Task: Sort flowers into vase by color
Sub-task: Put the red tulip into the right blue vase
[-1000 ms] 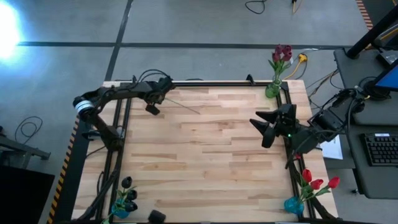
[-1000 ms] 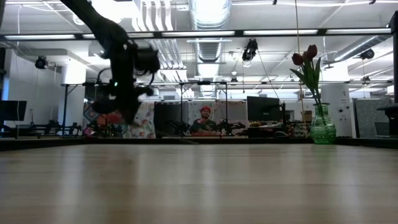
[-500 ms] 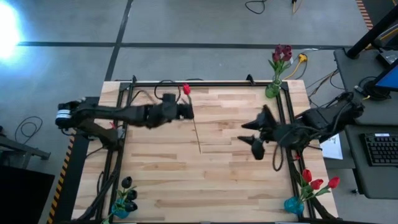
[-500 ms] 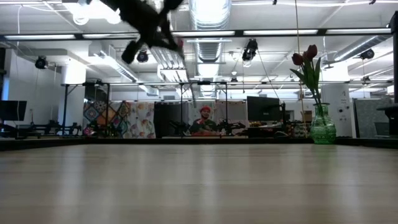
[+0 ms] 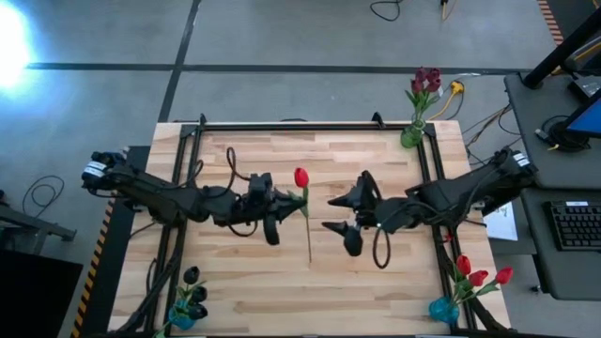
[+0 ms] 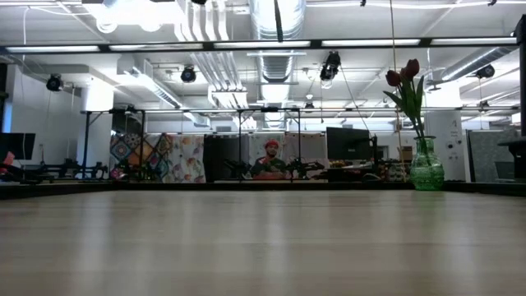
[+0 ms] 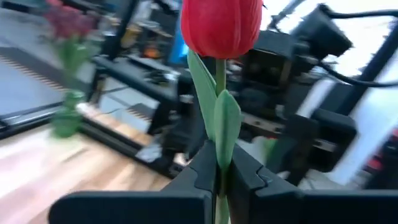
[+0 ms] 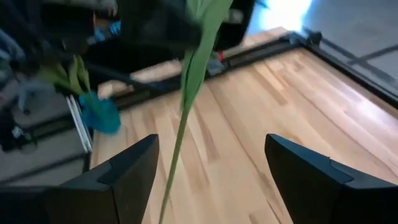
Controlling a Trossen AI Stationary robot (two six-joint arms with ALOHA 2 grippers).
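My left gripper [image 5: 282,200] sits mid-table, just left of frame centre in the high view, fingers pinched tight on the stem of 1 red tulip [image 5: 301,177]. Left wrist view confirms it: the 2 dark fingers [image 7: 202,169] meet on the green stem just under the leaves, red head [image 7: 221,26] standing above them. In the high view the head sits just up-right of that gripper, and the stem runs down the frame past it, ending free over the wooden table [image 5: 376,291].

My right gripper [image 5: 344,214] is right of frame centre in the high view, facing the tulip, fingers spread wide with nothing touching them. It stands just right of the stem, apart from it. In the right wrist view the stem and a leaf [image 8: 186,93] hang between my 2 fingers [image 8: 127,171], nearer the one on the frame's left, contact with neither.

Other flowers:
- green vase [image 5: 411,135], upper right corner of the table, holds maroon tulips [image 5: 426,81]; also at right in the low view.
- blue vase [image 5: 443,310], lower right corner, holds 3 red tulips [image 5: 479,274].
- 2nd blue vase [image 5: 183,317], lower left corner, holds near-black tulips [image 5: 192,282].

Low view shows neither gripper, only the stem [image 6: 278,20] at the top edge.
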